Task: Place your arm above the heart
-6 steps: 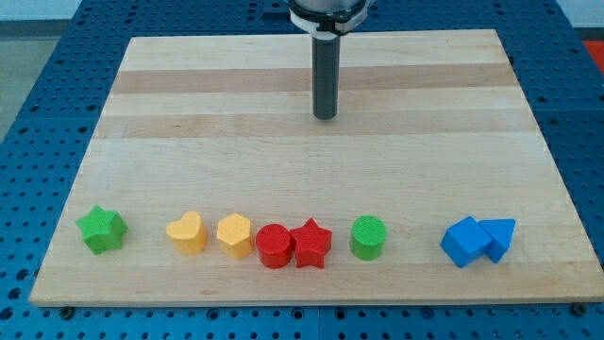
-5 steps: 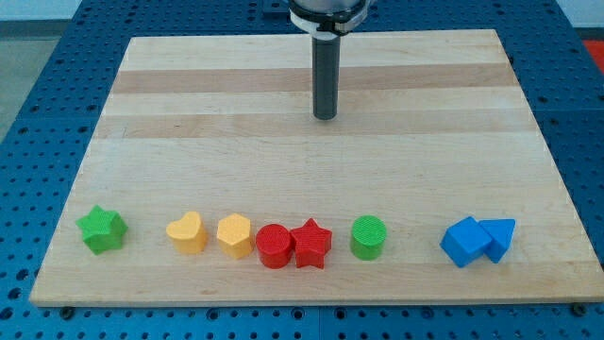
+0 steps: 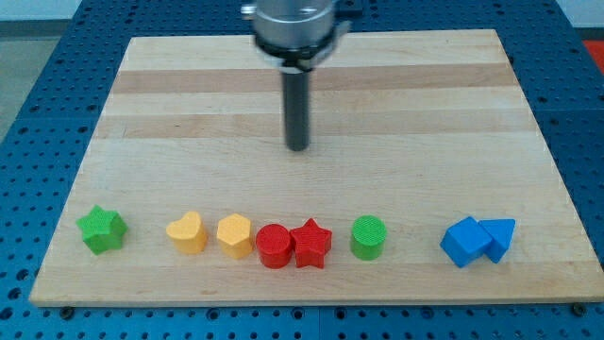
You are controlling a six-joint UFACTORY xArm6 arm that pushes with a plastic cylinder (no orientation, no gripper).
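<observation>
The yellow heart [image 3: 188, 231] lies in the row of blocks near the view's bottom, left of centre. My tip [image 3: 297, 147] rests on the wooden board [image 3: 189, 104] near its middle, up and to the right of the heart and well apart from it. No block touches the tip.
Along the same row from the left are a green star [image 3: 102, 229], a yellow hexagon [image 3: 234, 235], a red cylinder [image 3: 274, 246] touching a red star [image 3: 310, 243], a green cylinder [image 3: 368, 236], and a blue block [image 3: 464, 241] touching a blue triangle [image 3: 499, 236].
My tip has moved down and a little to the left, towards the row of blocks. No block has moved.
</observation>
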